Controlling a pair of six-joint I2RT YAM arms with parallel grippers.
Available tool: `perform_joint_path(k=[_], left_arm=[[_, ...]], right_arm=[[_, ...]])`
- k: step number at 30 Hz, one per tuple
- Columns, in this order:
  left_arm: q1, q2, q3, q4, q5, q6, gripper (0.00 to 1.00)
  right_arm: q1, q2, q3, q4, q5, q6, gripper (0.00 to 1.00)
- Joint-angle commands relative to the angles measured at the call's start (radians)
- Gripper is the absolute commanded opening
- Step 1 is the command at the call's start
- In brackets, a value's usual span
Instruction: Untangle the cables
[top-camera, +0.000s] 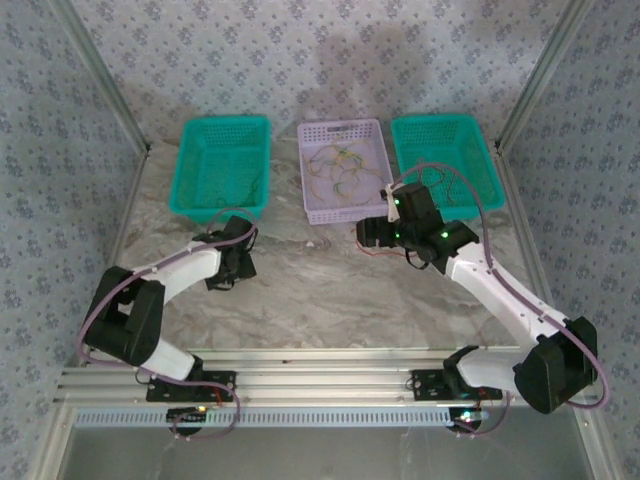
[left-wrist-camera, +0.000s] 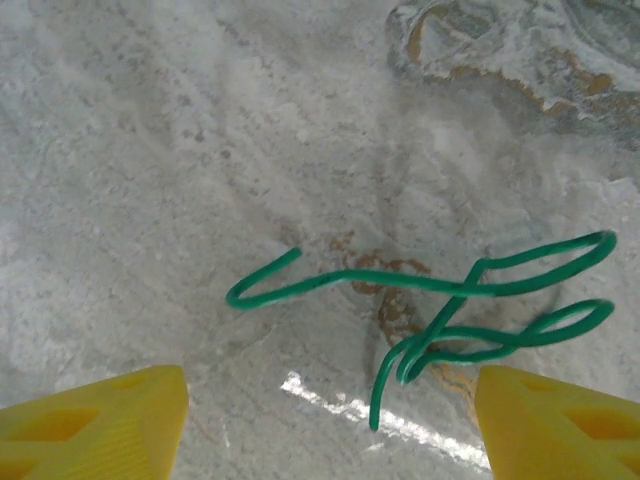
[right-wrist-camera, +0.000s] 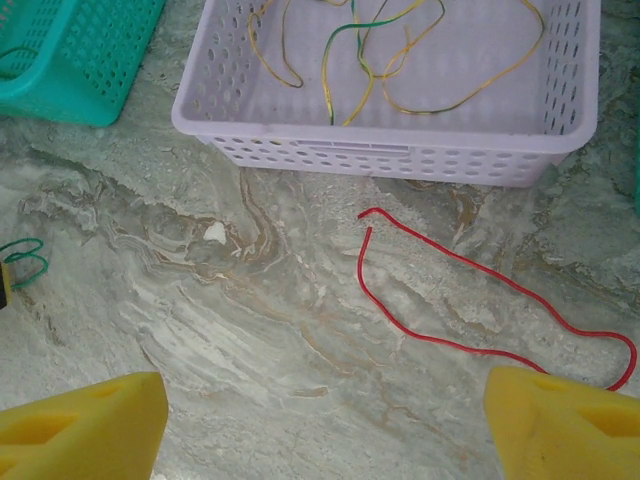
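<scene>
**Two open grippers over loose cables on a marble table**

Overhead view: 3 baskets stand in a row at the far side of the marble table (top-camera: 300, 300), a left teal basket (top-camera: 222, 165), a lavender basket (top-camera: 345, 205) in the middle and a right teal basket (top-camera: 450, 130). The left gripper (top-camera: 235, 265) is low over the table, in front of the left teal basket. The right gripper (top-camera: 375, 235) is just in front of the lavender basket's near right corner.

Left wrist view: the 2 yellow fingers (left-wrist-camera: 95, 425) stand wide apart with nothing between them. A single green cable (left-wrist-camera: 420, 285), bent into several loops, lies on the table just ahead of them, nearer the right-hand finger.

Right wrist view: the jaws are likewise spread wide and hold nothing. 1 red cable (right-wrist-camera: 520, 290) lies loose on the table between the gripper and the lavender basket's near wall; its far loop ends close to the right-hand finger. Thin yellow-orange and green strands lie overlapping inside the lavender basket.
</scene>
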Motion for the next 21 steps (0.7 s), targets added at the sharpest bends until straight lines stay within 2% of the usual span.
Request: perform_joint_path(k=[1,4,12,14,17,21], left_arm=[[0.005,0.005,0.029,0.065,0.022,0.046,0.75],[0.005,0.044,0.046,0.077,0.052,0.065,0.75],[0.008,0.147,0.068,0.090,0.068,0.065,0.66],[0.008,0.160,0.077,0.092,0.077,0.064,0.61],[0.008,0.180,0.095,0.087,0.067,0.069,0.48],[0.008,0.190,0.099,0.084,0.047,0.071,0.36]], right_arm=[[0.013,-0.020,-0.003,-0.017,0.023,-0.021,0.85],[0.022,-0.020,0.003,-0.017,0.028,-0.022,0.85],[0.043,-0.015,0.026,-0.021,0.045,-0.027,0.85],[0.046,-0.015,0.027,-0.021,0.050,-0.028,0.85],[0.052,-0.014,0.030,-0.020,0.054,-0.026,0.85],[0.063,-0.016,0.031,-0.024,0.060,-0.027,0.85]])
